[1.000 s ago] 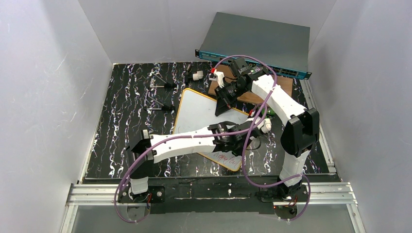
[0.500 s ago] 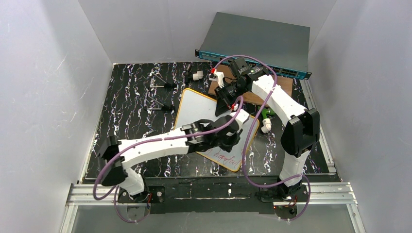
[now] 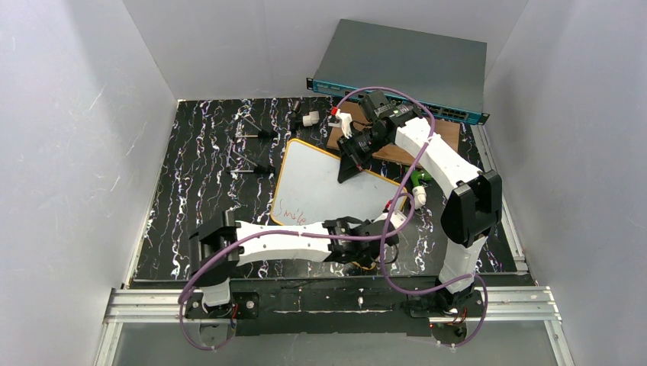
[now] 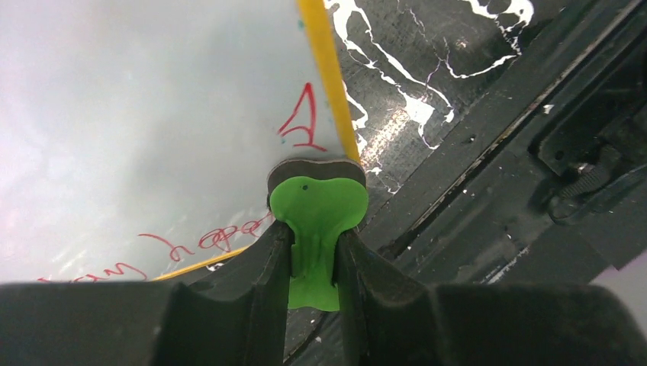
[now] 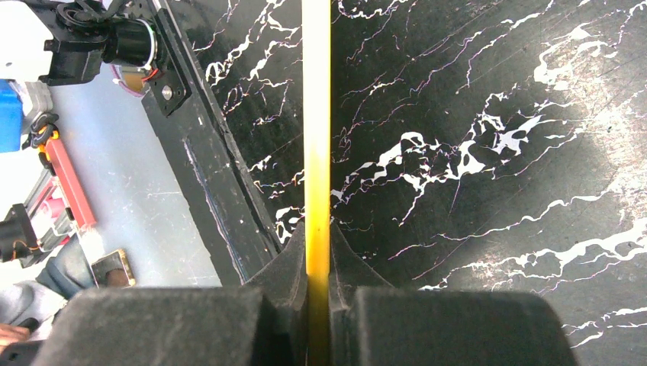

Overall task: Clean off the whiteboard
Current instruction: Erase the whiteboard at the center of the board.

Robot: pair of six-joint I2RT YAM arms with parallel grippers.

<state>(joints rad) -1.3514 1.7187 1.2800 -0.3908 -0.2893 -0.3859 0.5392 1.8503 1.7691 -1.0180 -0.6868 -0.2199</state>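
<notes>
Moved: left gripper, pinching green-handled felt eraser, now at near corner of yellow-framed whiteboard, off mid-board. Unmoved: right gripper stays clamped on its far edge.

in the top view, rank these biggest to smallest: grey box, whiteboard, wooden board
1. grey box
2. whiteboard
3. wooden board, but this is unsure: the right arm covers much of it

Materials and finishes
I read the whiteboard as smooth glossy white, the desk as black marble-pattern, the eraser handle as matt green plastic.
</notes>
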